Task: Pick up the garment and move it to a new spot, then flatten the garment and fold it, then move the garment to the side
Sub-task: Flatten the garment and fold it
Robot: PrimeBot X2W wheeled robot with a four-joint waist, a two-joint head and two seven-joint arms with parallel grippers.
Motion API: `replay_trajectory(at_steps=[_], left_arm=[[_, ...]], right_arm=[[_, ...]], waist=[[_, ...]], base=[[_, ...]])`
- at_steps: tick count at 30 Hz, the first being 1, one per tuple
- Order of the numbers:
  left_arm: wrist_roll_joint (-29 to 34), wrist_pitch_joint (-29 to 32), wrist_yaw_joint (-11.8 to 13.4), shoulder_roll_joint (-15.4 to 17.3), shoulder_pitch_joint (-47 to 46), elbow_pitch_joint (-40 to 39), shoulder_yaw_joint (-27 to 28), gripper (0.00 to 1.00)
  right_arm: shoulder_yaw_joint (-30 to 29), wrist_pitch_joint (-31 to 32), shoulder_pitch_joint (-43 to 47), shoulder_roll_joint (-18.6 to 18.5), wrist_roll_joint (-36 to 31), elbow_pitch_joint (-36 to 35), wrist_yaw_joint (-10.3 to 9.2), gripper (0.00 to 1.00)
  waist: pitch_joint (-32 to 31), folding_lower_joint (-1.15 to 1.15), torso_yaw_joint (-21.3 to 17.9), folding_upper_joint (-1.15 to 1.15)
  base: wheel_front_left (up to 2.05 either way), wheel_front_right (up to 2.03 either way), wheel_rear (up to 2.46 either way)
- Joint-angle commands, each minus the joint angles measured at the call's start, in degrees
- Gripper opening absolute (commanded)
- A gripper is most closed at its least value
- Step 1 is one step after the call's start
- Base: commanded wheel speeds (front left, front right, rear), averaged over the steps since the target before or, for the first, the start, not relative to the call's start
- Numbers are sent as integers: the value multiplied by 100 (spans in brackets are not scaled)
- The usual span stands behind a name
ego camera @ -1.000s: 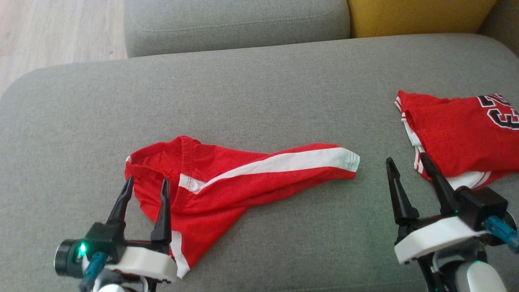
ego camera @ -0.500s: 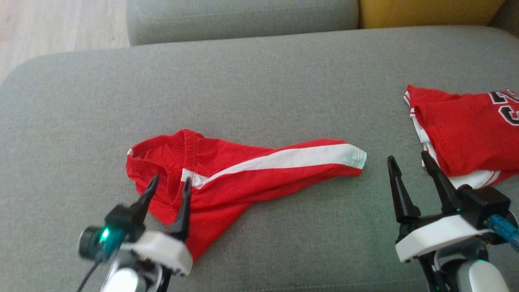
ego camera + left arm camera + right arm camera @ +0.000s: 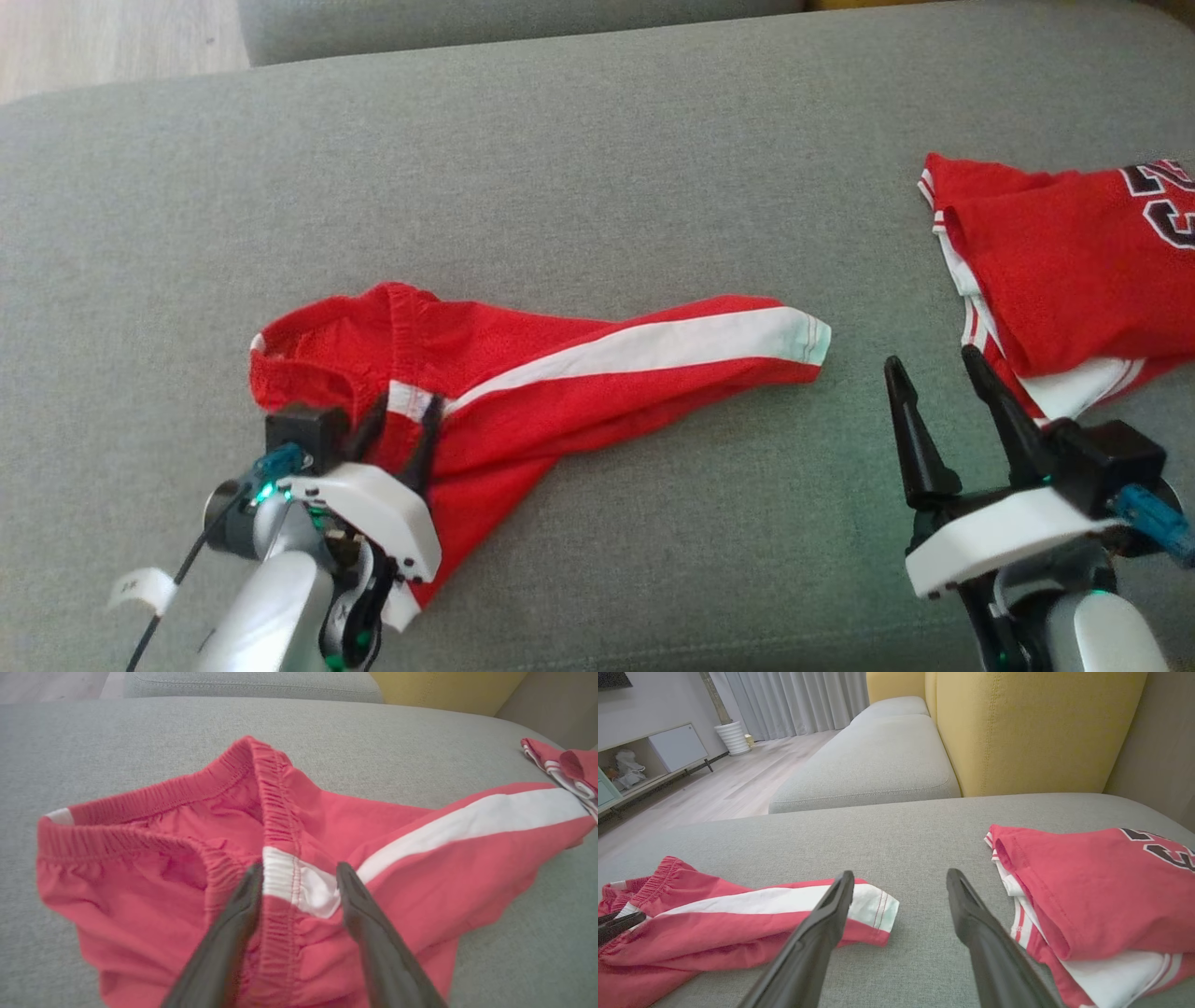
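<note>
My left hand (image 3: pixel 299 870) is down on the red shorts (image 3: pixel 579 373), which lie crumpled on the grey sofa (image 3: pixel 597 159) with one leg stretched towards my right. Its two fingers stand apart astride the elastic waistband (image 3: pixel 279 795), just where the white stripe meets it; whether they press the cloth I can't quite tell. My right hand (image 3: pixel 933 362) hovers with fingers wide apart, holding nothing, between the leg's hem and a folded red jersey (image 3: pixel 1064 271).

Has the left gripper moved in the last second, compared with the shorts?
Yes. The left gripper advanced rightward over the shorts, now straddling their waistband at the white stripe.
</note>
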Motion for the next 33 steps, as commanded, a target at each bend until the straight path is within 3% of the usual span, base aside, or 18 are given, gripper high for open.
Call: replay_trajectory(at_steps=[1, 10, 22, 27, 28, 30, 33], left_arm=[[-22, -21, -34, 81, -309, -125, 168, 0], [61, -209, 13, 104, -394, -290, 106, 0], [107, -419, -70, -28, -729, -344, -53, 0], [72, -526, -92, -85, -776, -272, -71, 0], [69, -552, -95, -88, -783, -257, -74, 0], [65, -632, -87, -89, -789, -239, -64, 0], [72, -785, -69, -50, -802, -279, -16, 0]], right_arm=[[109, -65, -258, -27, 43, -186, 39, 100], [-97, -90, -504, -33, 88, 255, 39, 100], [373, -190, -1783, -231, 433, 2575, 39, 100], [594, -103, -1961, -259, 616, 3101, 39, 100], [627, -130, -1998, -276, 654, 3163, 39, 76], [662, -200, -2041, -293, 728, 3249, 39, 0], [677, -395, -2085, -343, 789, 3185, 39, 0]], waist=[[18, 0, -9, 0], [121, 0, 127, 0], [571, 0, 465, 0], [626, 0, 514, 0], [636, 0, 517, 0], [638, 0, 511, 0], [618, 0, 486, 0]], base=[[0, 0, 0], [0, 0, 0], [0, 0, 0], [0, 0, 0], [0, 0, 0], [0, 0, 0], [0, 0, 0]])
